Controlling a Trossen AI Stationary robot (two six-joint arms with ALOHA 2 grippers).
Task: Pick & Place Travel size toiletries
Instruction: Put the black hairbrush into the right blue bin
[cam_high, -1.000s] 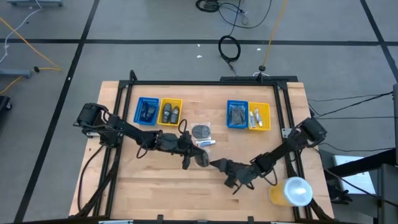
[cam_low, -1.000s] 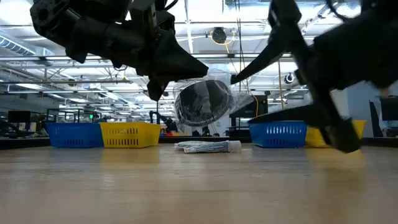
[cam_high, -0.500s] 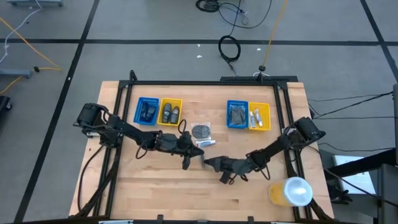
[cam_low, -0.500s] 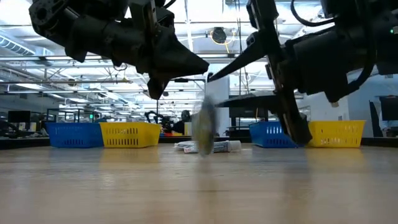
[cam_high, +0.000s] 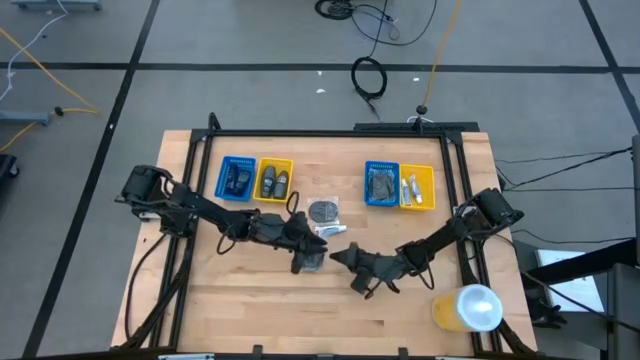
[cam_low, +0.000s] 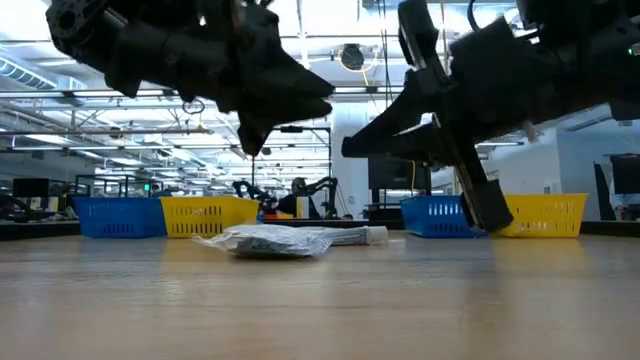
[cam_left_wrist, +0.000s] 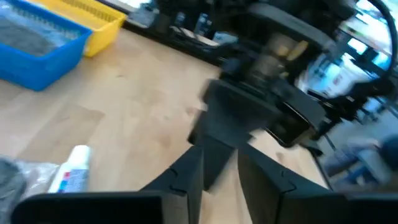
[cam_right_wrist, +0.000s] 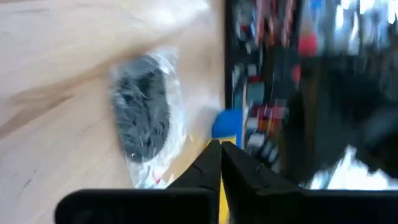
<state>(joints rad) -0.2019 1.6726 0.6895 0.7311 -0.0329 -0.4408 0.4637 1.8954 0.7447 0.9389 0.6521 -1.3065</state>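
The round grey clear-wrapped disc (cam_low: 272, 241) lies flat on the wooden counter (cam_low: 320, 300). The right tool (cam_high: 340, 257), pressed together and empty, may skid the slippery wrap aside; left tool's (cam_high: 308, 262) grip unclear.

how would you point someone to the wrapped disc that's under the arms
Start at the wooden table and find where the two grippers nearly meet, in front of the trays. The wrapped disc lies flat there, below the left gripper. Unlike the other wrapped disc, it has no white tube alongside.
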